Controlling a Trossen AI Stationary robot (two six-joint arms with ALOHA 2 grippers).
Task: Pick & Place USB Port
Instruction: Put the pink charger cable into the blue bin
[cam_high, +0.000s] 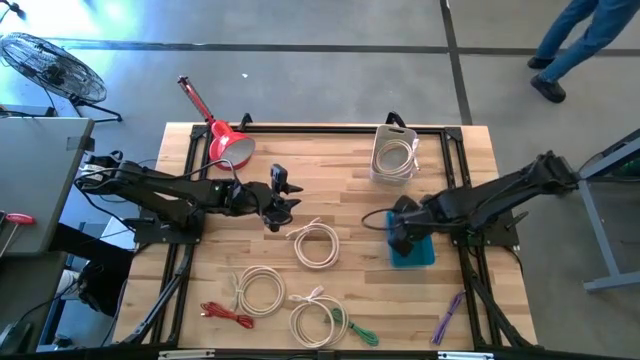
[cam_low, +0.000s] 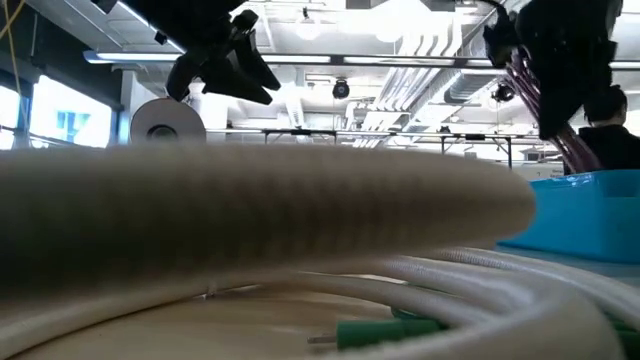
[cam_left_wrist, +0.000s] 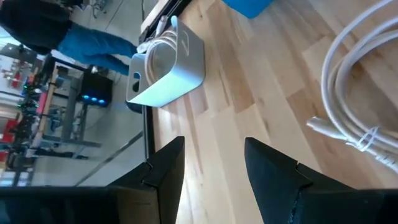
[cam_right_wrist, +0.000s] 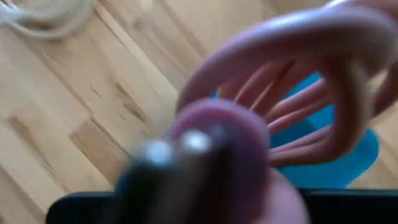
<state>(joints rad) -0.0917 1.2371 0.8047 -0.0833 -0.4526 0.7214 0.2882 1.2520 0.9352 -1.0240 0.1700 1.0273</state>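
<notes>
1. Above the blue plastic tray, the right tool is clamped on a coiled pink cable, with its metal plug close to the wrist camera.
2. My reading: lower it squarely over the tray, then release only once the loops are inside the walls.
3. Left of the tray, the left tool hangs with jaws parted over bare bench.
4. Between them lies a white coiled cable; beyond the tray stands a grey bin holding another white coil.
</notes>
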